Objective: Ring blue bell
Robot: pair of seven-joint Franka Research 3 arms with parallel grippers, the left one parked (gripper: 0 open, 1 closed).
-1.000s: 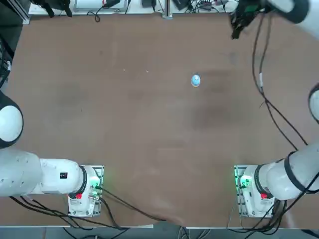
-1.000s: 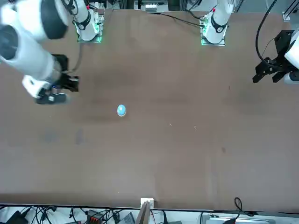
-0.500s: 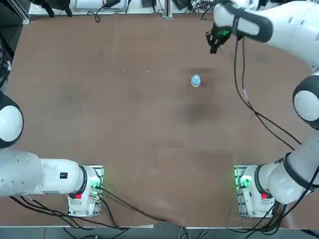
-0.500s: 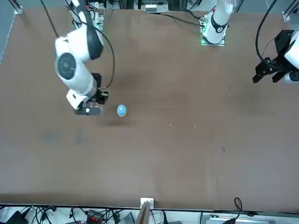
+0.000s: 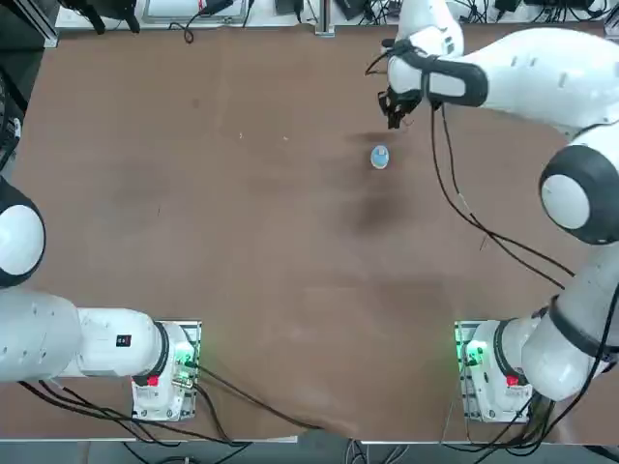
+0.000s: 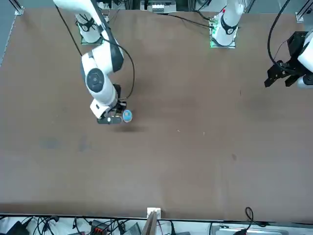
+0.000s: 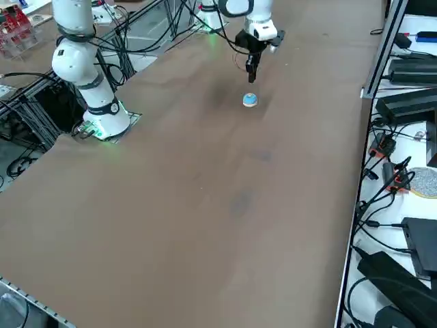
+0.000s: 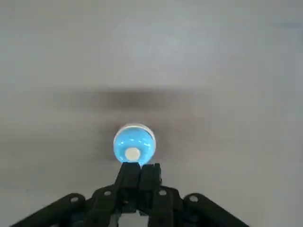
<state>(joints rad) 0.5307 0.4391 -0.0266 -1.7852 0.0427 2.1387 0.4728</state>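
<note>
The bell (image 5: 379, 157) sits alone on the brown table (image 5: 242, 242), toward the far edge from the robot and somewhat to the robot's right of the midline, well clear of every edge. It stands upright, its pale button facing up, and it has not shifted over the last second.

What has changed is the right gripper (image 5: 392, 118). A second ago it hung out to the right of the bell; half a second ago it was partway in; now it is close by the bell, just on the far side of it in the top view. In the front view the gripper (image 6: 109, 119) sits right beside the bell (image 6: 127, 115), and the side view shows its fingers pointing down above the table, a little short of the bell (image 7: 250, 100) and not yet in contact. The wrist view agrees: the fingertips (image 8: 139, 174) are pressed together with nothing between them, and the bell (image 8: 134, 147) lies just ahead of their tips, button in plain sight.

So the approach looks nearly finished. The closed fingers make a single blunt tip, suited to pressing a button. What seems left is a small shift to bring that tip over the button, then a short downward press. The bell is small and light-looking, so an off-centre push might slide or tip it rather than ring it.
</note>
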